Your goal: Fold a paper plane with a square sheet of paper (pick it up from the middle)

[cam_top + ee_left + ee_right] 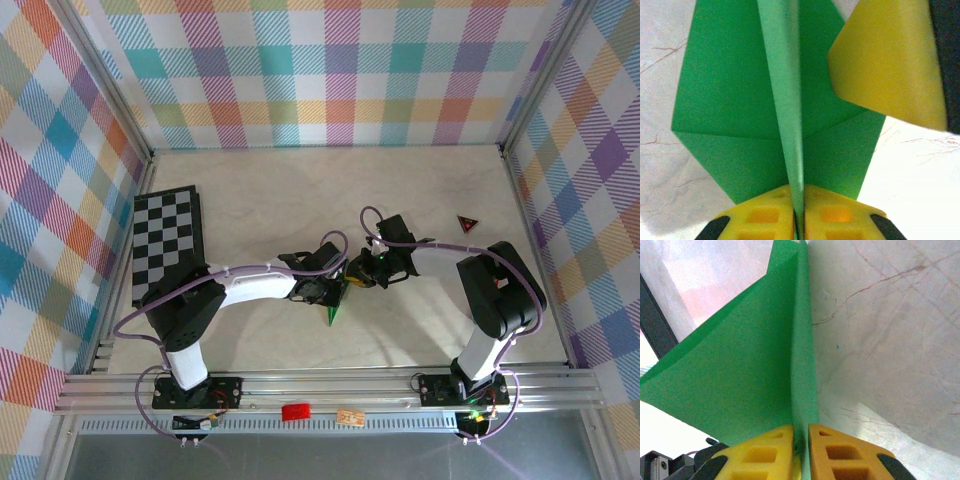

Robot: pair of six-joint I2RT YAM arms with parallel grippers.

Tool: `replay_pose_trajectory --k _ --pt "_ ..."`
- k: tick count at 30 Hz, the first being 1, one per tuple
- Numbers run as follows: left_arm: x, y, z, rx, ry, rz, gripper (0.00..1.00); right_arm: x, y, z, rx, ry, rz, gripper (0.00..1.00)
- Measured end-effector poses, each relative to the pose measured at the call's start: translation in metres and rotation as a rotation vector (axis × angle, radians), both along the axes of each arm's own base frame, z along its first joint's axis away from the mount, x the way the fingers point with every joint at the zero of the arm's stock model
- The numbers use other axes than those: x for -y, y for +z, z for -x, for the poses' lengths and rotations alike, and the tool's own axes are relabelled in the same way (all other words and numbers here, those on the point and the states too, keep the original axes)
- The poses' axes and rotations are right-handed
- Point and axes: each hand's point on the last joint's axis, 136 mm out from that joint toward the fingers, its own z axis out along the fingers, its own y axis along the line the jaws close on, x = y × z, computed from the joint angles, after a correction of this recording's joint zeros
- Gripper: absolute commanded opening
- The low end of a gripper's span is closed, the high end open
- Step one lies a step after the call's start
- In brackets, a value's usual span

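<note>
Pinching the raised centre ridge of the paper plane (730, 100), the left gripper (798, 205) is clamped tight, yellow fingers pressed together w/ just the thin fold btwn them. The right gripper (801, 435) does the same from the other side: fingers closed on the upright fold, w/ a green wing spreading off to the left in its wrist cam. One of its yellow fingers (890, 65) shows in the left wrist cam, over the plane's upper-right wing; can't tell if it touches there.

Plane sits near the table (250, 190) centre, btwn the two wrists, mostly hidden under them in the overhead cam. Long axis runs approx far-to-near, leaning a bit left. Pointed tip faces the near edge, toward the arm bases. Wings lie spread either side of the ridge, a crease crossing each.

Counts: 1 green plane, 2 grippers, both on it. Also 1 chessboard (167, 245) by the left wall, well apart. 1 small red-and-black triangle (467, 224) on the right, apart from the plane. 1 red item (296, 411) and 1 tan item (350, 417) on the front rail.
</note>
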Motion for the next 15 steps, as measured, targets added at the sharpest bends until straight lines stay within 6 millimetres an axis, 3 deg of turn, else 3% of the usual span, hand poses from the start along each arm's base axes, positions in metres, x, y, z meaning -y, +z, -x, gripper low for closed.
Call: replay_pose_trajectory --k 7,15 --pt "-0.004 0.002 -0.004 0.017 0.014 -0.026 0.05 0.004 0.003 -0.002 0.021 -0.008 0.016 0.33" --pt "-0.007 0.023 -0.024 0.089 0.058 -0.089 0.05 0.037 0.032 -0.019 0.138 -0.108 0.053 0.38"
